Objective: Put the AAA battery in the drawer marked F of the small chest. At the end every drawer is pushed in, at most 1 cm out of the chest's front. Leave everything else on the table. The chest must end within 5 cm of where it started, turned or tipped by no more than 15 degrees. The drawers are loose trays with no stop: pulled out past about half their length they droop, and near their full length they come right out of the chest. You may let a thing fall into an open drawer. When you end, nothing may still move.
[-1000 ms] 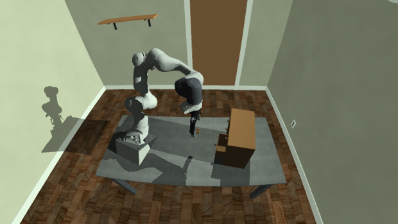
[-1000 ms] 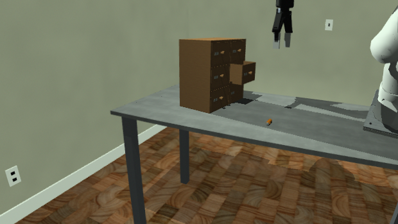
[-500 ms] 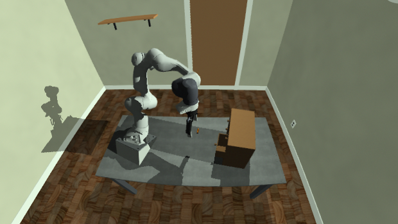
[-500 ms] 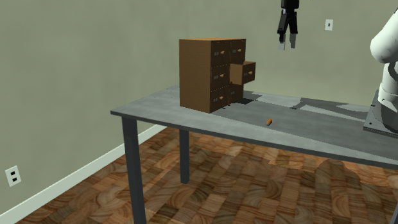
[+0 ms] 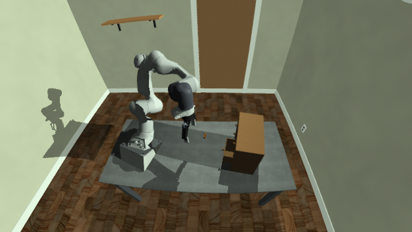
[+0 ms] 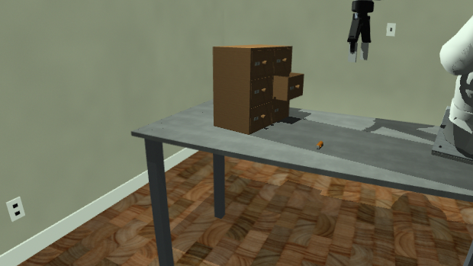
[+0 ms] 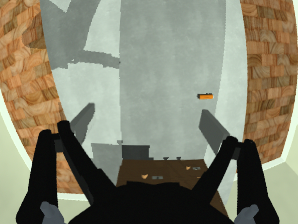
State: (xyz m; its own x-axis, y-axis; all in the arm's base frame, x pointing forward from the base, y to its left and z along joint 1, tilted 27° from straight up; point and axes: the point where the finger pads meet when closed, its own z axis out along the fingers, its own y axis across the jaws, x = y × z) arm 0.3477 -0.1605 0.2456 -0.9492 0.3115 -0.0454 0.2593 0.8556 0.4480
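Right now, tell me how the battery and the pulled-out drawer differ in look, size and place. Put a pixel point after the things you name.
The battery [image 5: 205, 135] [image 6: 320, 145] [image 7: 205, 96] is bright orange with a dark end; the pulled-out drawer [image 6: 295, 87] is brown wood with a knob. The battery is tiny, while the drawer is many times bigger. The battery lies loose on the table [image 5: 199, 180] [image 6: 183, 138]; the drawer juts from the chest [image 5: 250, 133] [image 6: 231, 88] above the table. Neither is between the gripper's [image 6: 358, 61] open fingers.

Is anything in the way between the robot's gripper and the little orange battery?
Nothing visible is in the way. The open gripper hangs above the table, and the battery lies on it, off to one side.
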